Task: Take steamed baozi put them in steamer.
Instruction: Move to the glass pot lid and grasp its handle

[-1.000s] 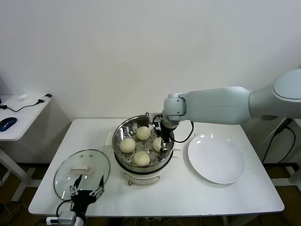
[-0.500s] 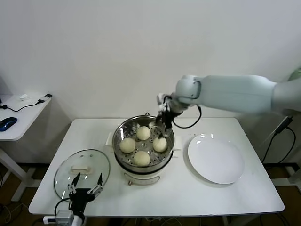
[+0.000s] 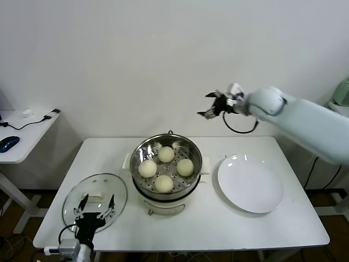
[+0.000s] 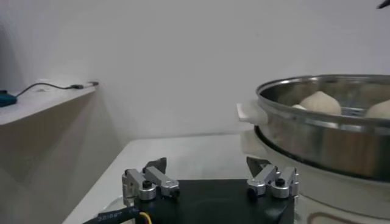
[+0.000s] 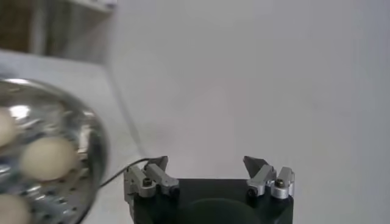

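A white table [image 3: 218, 224] carries everything. At about eight o'clock from the steamer [image 3: 167, 164] lies a round glass lid [image 3: 94, 197] with a white handle, flat on the tabletop near the front-left corner. At three o'clock from the steamer sits an empty white plate [image 3: 251, 183], just beside the pot. A black cable runs out behind the steamer at twelve o'clock. Far off at nine o'clock stands a side desk [image 3: 24, 134] with a blue mouse [image 3: 8, 143] and a cable on it.

Nothing blocks the steamer's open mouth. Inside, on the perforated tray, rest the four steamed baozi [image 3: 166, 154]: one at twelve o'clock, one at three, one at six, one at nine, close together but each sitting apart.

The right gripper [image 3: 214, 106] hangs high in the air at about one o'clock from the steamer, against the back wall, its fingers spread wide and empty. The left gripper [image 3: 96, 206] waits low at the table's front edge, over the near rim of the glass lid, fingers likewise spread with nothing between them; from its wrist camera the steamer's steel wall [image 4: 329, 143] rises close by, bun tops showing over the rim.
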### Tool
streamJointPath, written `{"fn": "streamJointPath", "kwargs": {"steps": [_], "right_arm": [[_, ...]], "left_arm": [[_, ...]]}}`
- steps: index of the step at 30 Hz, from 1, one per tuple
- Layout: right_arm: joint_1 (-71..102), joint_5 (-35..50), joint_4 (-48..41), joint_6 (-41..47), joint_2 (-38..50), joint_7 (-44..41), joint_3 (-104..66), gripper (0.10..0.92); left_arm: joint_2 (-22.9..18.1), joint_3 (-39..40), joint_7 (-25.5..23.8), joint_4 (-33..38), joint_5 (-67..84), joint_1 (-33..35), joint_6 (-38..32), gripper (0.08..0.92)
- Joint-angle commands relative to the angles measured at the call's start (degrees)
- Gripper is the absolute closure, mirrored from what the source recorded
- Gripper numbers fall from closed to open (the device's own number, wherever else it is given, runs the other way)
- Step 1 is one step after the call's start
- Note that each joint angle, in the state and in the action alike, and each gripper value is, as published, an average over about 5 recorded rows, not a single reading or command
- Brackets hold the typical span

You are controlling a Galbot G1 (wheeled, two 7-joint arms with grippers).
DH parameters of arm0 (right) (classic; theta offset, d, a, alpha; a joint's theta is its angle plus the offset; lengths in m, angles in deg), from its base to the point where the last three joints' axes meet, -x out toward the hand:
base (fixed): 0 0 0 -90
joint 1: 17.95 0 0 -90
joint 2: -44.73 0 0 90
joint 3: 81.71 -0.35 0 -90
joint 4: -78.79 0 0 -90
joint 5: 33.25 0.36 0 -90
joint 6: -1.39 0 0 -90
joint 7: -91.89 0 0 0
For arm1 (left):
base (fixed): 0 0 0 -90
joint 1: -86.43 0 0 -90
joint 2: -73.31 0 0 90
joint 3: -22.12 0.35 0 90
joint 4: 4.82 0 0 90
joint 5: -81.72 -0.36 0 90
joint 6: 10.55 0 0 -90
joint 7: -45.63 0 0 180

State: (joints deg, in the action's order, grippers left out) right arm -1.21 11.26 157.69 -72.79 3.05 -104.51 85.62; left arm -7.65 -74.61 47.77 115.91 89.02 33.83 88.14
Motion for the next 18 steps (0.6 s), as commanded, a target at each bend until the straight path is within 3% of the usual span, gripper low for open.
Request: {"fn": "streamJointPath", "kwargs": {"steps": [1, 7, 18], "right_arm": [[63.10, -12.26, 11.60, -9.73, 3.68, 14.37, -62.89, 0.203], [84.07, -19.29, 15.33, -19.25, -10.35, 12.81, -79.59, 0.203], [96.94, -24.67, 15.56, -29.56, -28.50, 11.92, -81.60, 0.203]], "left_arm": [[0.45, -0.76, -0.01, -0.44, 0.85, -1.07, -0.76, 0.177], [0.77, -0.17, -1.29, -2.47, -1.83, -1.84, -4.64, 0.177], [0.51, 0.11, 0.70, -6.50, -14.79, -2.55, -12.47, 0.177]]}}
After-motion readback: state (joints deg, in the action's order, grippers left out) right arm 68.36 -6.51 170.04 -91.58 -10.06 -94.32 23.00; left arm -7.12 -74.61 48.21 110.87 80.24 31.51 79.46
